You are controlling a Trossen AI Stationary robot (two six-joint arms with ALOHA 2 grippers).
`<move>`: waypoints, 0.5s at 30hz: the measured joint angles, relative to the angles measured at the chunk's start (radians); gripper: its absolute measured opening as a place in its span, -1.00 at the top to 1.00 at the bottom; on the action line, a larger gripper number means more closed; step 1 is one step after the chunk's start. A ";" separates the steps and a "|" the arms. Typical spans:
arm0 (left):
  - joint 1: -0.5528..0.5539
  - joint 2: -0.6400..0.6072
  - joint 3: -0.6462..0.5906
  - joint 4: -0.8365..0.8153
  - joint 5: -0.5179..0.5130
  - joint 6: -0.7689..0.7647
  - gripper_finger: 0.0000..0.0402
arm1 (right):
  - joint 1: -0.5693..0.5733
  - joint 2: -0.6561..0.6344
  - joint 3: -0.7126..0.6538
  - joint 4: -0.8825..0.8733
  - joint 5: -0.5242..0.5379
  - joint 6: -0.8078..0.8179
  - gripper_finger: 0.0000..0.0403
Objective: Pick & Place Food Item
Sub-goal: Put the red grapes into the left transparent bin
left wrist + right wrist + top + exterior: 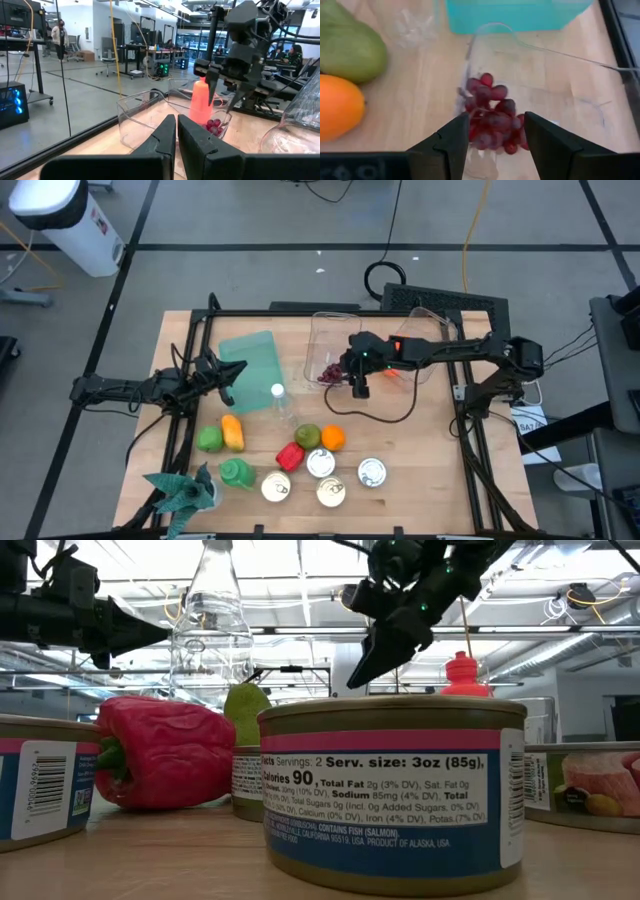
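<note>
A bunch of dark red grapes (492, 117) lies on the floor of a clear plastic container (335, 340), at its near left corner (328, 374). My right gripper (497, 121) hovers just above the bunch, slanting down, open, with a finger on either side of it and nothing between them. In the left wrist view its fingertips (231, 104) stand clear above the grapes (214, 126). My left gripper (238, 370) waits at the table's left, level and shut, holding nothing.
An orange-red bottle (201, 102) stands to the right of the grapes' container. A teal board (250, 360) and a water bottle (280, 402) lie left of it. Near the front are a pear (307, 437), an orange (333, 438), a red pepper (289, 456) and several cans (372, 472).
</note>
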 joint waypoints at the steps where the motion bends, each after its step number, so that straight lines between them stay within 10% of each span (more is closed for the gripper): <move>1: 0.000 0.000 0.000 0.000 0.000 0.001 0.87 | -0.005 0.004 0.000 0.002 -0.001 0.000 0.12; 15: 0.000 0.000 0.000 0.001 0.000 0.018 0.87 | -0.016 0.136 0.000 0.125 -0.075 -0.041 0.12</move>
